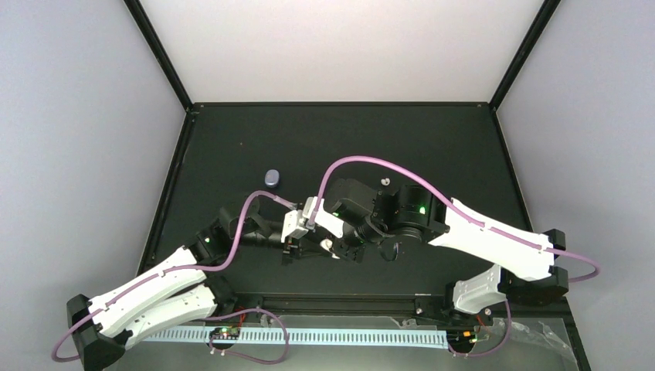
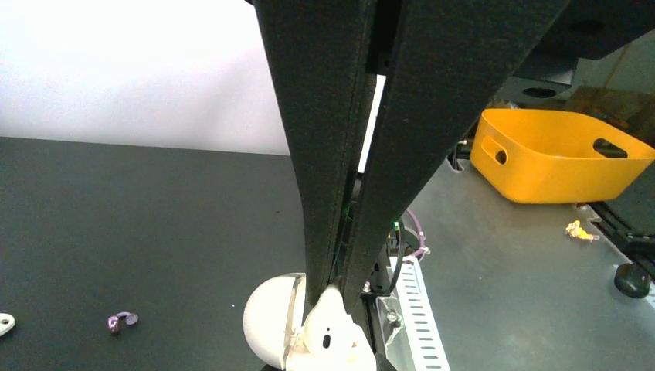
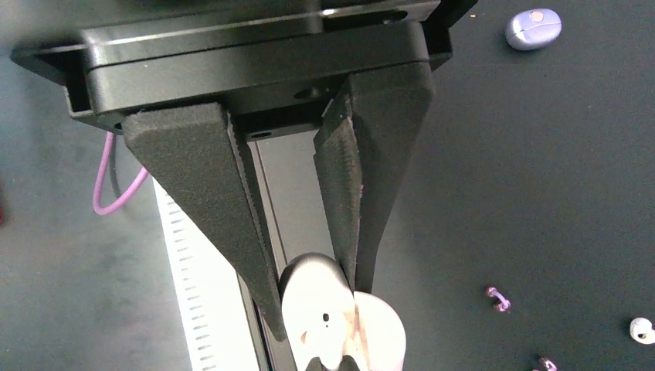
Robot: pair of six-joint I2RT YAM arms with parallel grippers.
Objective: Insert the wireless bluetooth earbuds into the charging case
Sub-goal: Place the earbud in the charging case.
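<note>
Leftmost, a shut purple charging case point(image 1: 271, 178) alone on the black tabletop point(image 1: 432, 147), well apart from both arms. Centrally, left tool point(image 2: 326, 292) pressed nearly together, tips on the open white charging case point(image 1: 328, 246); cannot tell whether pinching a bud. Right tool point(image 3: 313, 305) clamped on that same case, its inside hidden. Nearby, loose on the tabletop: two purple earbuds point(image 3: 498, 298), a white earbud point(image 3: 641, 330). Beyond the edge, a yellow bin point(image 2: 556, 162).

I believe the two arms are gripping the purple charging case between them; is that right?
Not quite: the case gripped by the right fingers, with the left fingertips on it, is the white case, as the right wrist view shows; the purple case lies apart on the table.
</note>
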